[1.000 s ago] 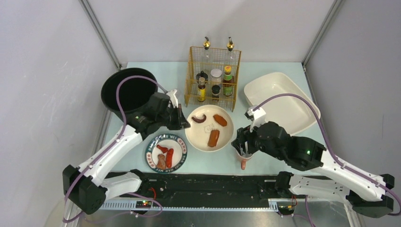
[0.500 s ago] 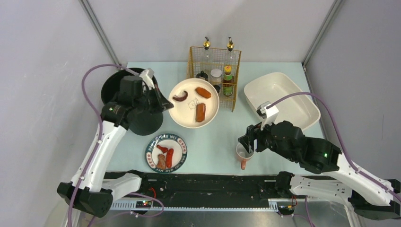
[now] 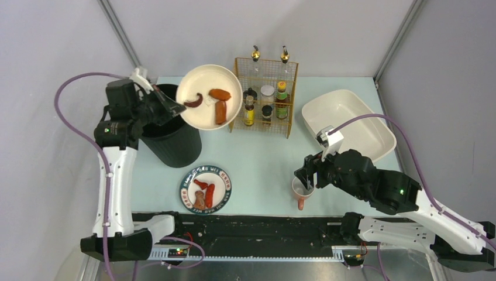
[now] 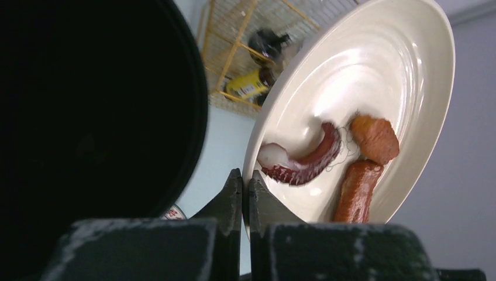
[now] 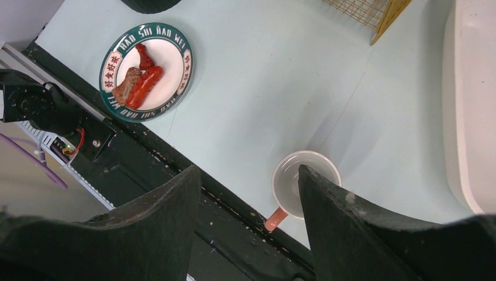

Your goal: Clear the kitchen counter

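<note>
Your left gripper, clamped tight on the plate rim, had carried it off the counter at mid-frame to the upper left, tilted beside the bin, so the scraps looked ready to tip, while your right gripper hung open over the mug.
</note>
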`<state>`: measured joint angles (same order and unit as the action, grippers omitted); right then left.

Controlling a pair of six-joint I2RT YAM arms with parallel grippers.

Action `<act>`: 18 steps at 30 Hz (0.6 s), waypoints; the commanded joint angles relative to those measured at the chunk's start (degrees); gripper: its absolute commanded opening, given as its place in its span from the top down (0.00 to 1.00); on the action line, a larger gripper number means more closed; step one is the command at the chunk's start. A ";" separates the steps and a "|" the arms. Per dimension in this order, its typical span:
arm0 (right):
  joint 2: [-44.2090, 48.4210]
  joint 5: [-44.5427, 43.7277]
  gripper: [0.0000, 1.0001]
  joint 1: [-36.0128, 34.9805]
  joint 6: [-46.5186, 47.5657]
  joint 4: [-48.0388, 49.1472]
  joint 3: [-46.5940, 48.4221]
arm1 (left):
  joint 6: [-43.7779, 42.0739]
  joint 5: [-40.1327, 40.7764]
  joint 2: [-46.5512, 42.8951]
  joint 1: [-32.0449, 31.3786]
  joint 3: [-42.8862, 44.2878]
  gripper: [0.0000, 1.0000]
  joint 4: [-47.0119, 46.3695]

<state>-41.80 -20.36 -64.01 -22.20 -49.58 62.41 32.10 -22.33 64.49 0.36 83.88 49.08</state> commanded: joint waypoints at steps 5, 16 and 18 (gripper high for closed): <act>0.00 -1.20 0.34 -0.10 0.44 -1.12 1.75 | 0.57 -2.91 0.61 11.57 5.70 1.00 -0.32; -0.02 -0.44 0.34 -0.18 -0.53 -1.31 1.27 | -0.30 -0.13 -1.66 25.19 4.81 1.00 -0.35; -0.11 -0.20 0.34 -0.16 -0.68 -1.28 1.25 | -0.57 2.37 -2.33 26.37 4.59 1.00 -0.33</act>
<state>-41.85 -20.34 -64.03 -22.41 -51.20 62.41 31.83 -21.85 65.19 24.45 87.09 50.74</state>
